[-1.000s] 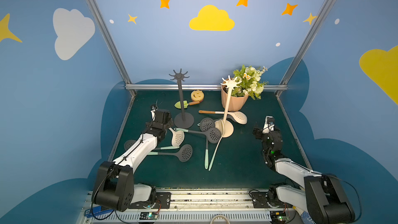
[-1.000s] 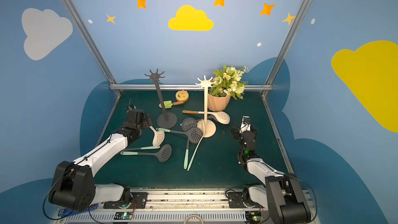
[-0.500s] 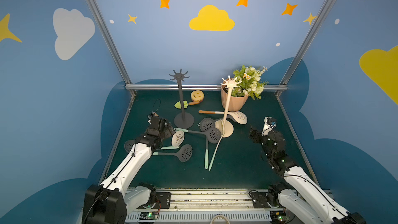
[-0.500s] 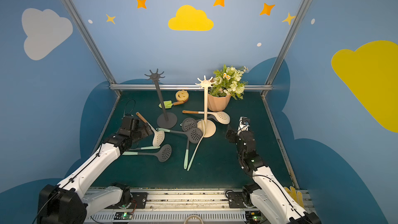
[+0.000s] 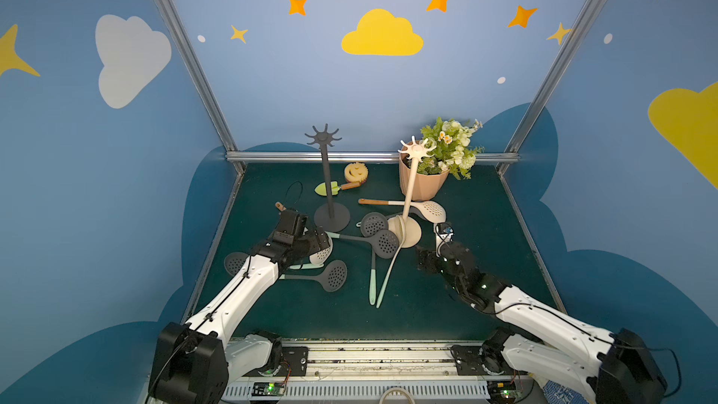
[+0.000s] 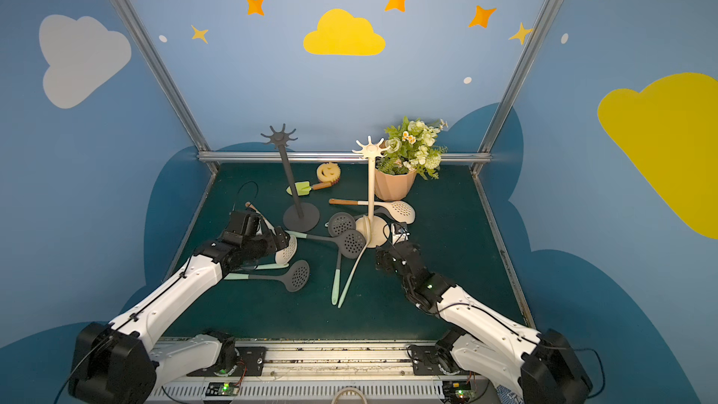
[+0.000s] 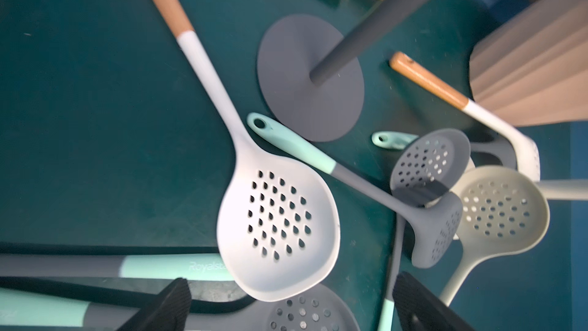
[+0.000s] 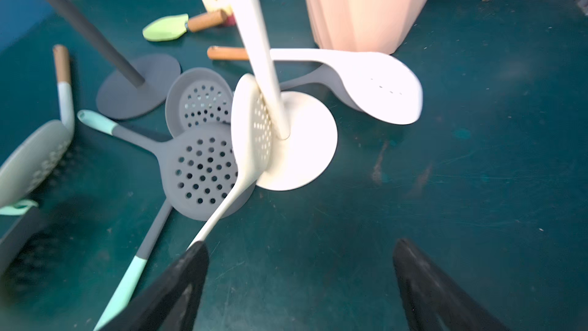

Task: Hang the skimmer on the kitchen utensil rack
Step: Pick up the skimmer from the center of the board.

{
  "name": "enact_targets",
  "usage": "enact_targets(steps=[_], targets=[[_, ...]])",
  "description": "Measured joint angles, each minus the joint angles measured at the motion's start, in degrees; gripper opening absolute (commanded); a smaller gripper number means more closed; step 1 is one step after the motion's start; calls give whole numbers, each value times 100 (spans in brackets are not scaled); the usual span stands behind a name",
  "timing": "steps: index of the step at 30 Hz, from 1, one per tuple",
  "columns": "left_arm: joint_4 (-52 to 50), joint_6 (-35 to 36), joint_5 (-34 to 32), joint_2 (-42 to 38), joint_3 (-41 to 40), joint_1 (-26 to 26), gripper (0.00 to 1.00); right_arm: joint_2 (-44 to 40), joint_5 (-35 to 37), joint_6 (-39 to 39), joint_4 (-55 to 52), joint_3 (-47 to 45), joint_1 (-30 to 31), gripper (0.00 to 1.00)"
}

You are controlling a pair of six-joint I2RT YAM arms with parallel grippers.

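Left gripper [image 7: 291,281]: spread wide, nothing clamped, low over the bowl of the white skimmer [image 7: 276,234] with the wooden handle; contact not discernible. That skimmer: on the desk [image 5: 485,219], left of centre, bowl lying across a mint-handled grey skimmer [image 5: 335,274], handle pointing toward the back-left corner, near the base of the dark grey rack [image 5: 329,184]. Right gripper [image 8: 300,245]: likewise wide open and empty, above bare desk just in front of the cream rack [image 5: 411,184]. Against that rack's base: a cream skimmer [image 8: 253,128] leaning on edge, two overlapping grey skimmers [image 8: 203,170] beside it, a second white skimmer [image 5: 431,210] behind. Further back: a flower pot [image 5: 423,186], a yellow sponge [image 5: 355,171], a green trowel [image 5: 323,188].
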Motion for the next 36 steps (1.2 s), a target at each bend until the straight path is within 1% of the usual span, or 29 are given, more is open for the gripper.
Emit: enact_targets(steps=[3,7,13,22,28,30,36], targets=[[4,66,192,28,4,-24,100,599,138,79,116,291,122,89],[57,85,393,28,11,-37,100,1255,260,144,243,654,166,81],[170,83,595,11,11,-42,100,1886,382,269,330,1119,166,78],[254,81,787,-127,11,-50,100,2640,385,407,350,1600,170,72],[282,79,874,-146,11,-52,100,3012,389,485,297,1845,170,62],[282,79,892,-149,11,-52,100,3134,398,503,273,1954,170,57],[297,79,911,-208,11,-52,100,3340,450,584,151,2111,170,51]])
